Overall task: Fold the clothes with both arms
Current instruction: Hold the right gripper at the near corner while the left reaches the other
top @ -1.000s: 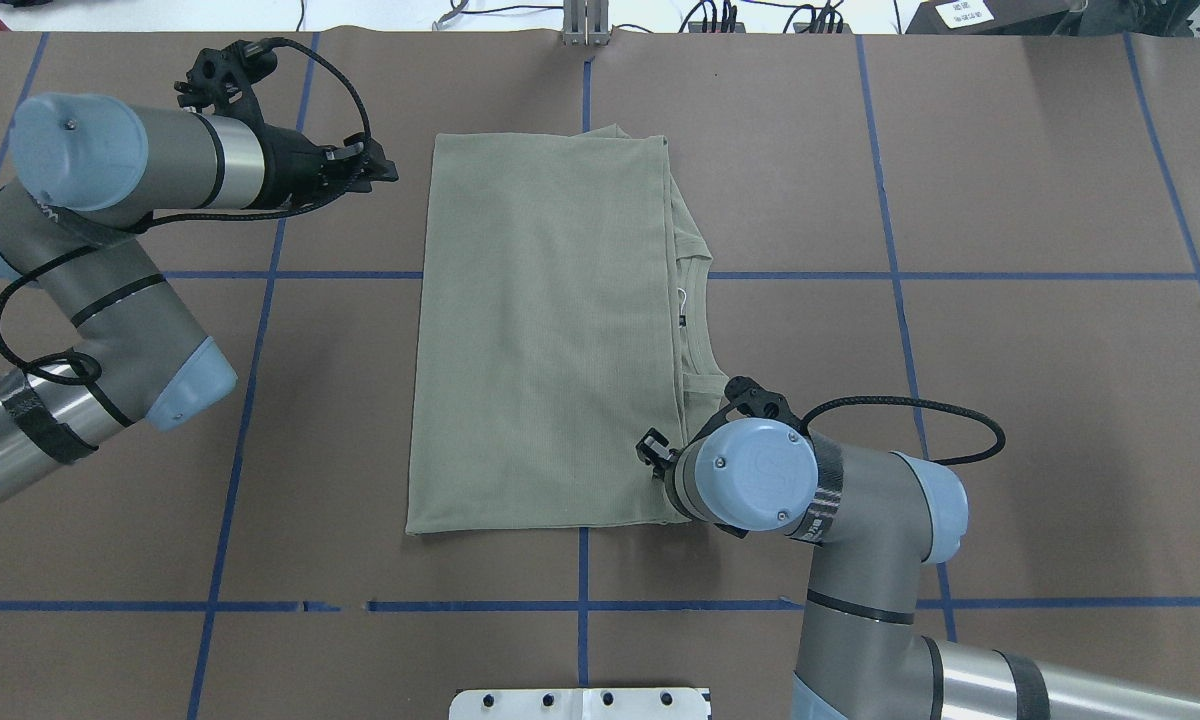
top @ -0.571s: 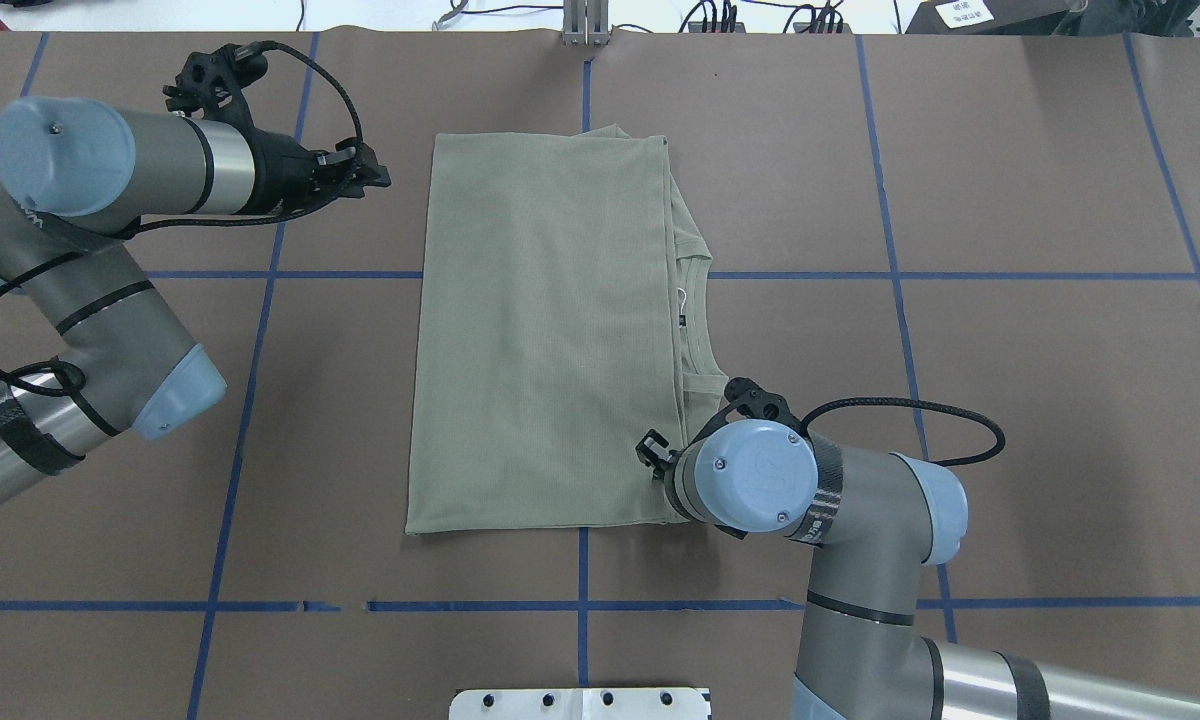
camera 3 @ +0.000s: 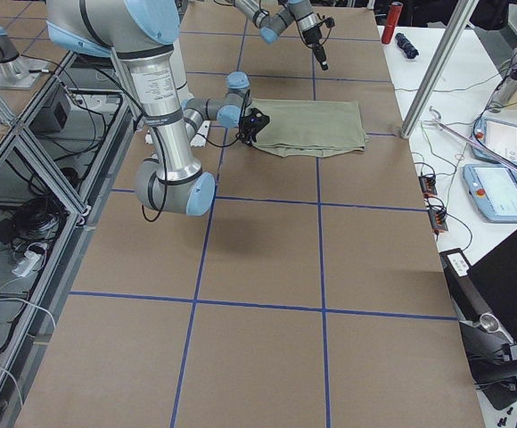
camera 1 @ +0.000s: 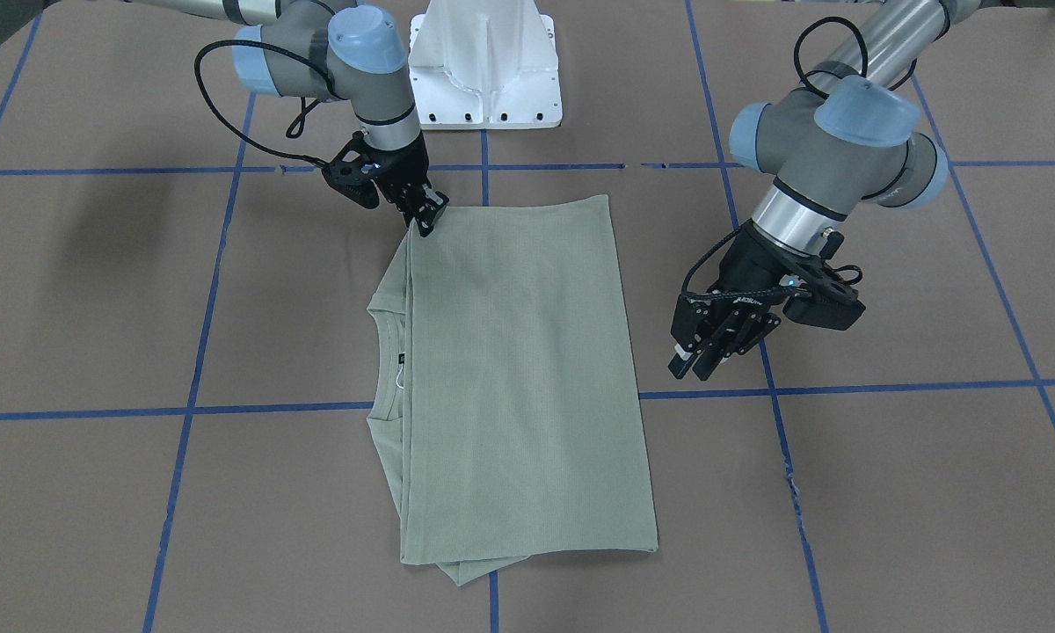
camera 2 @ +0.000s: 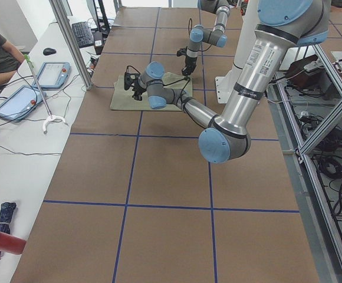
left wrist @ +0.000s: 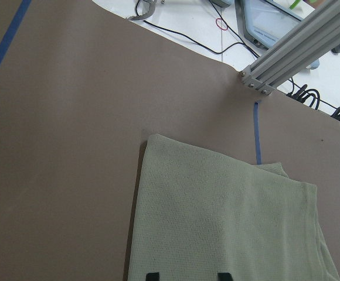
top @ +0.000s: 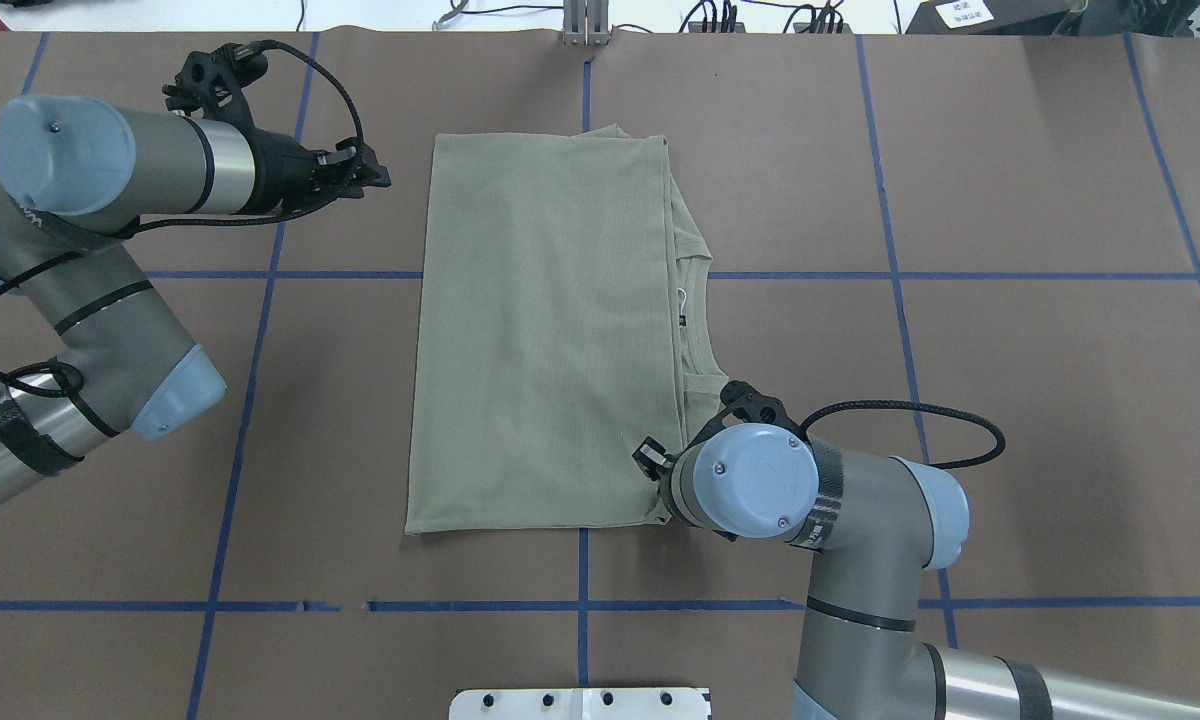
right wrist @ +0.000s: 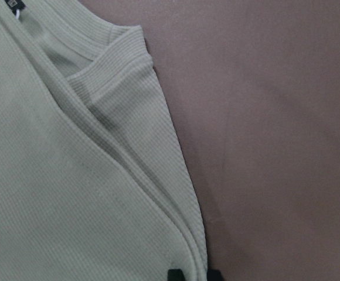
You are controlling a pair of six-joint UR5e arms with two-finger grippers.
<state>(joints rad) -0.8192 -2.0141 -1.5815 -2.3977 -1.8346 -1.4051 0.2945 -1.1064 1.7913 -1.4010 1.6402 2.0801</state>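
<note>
While right end effector pinches shirt edge, left arm — apart

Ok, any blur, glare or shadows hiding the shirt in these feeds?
Overhead exterior: even light, shirt sharp. Right wrist-mounted: knit ribs crisp, thin dark shadow under the folded edge. Exterior front-facing: soft shadow on the table, no glare.

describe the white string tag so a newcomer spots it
On the brown table lies a folded green shirt. Along its collar edge, on the robot's right, sits a tiny white string tag. It lies just beside the small dark label and is the only white speck on the cloth.
</note>
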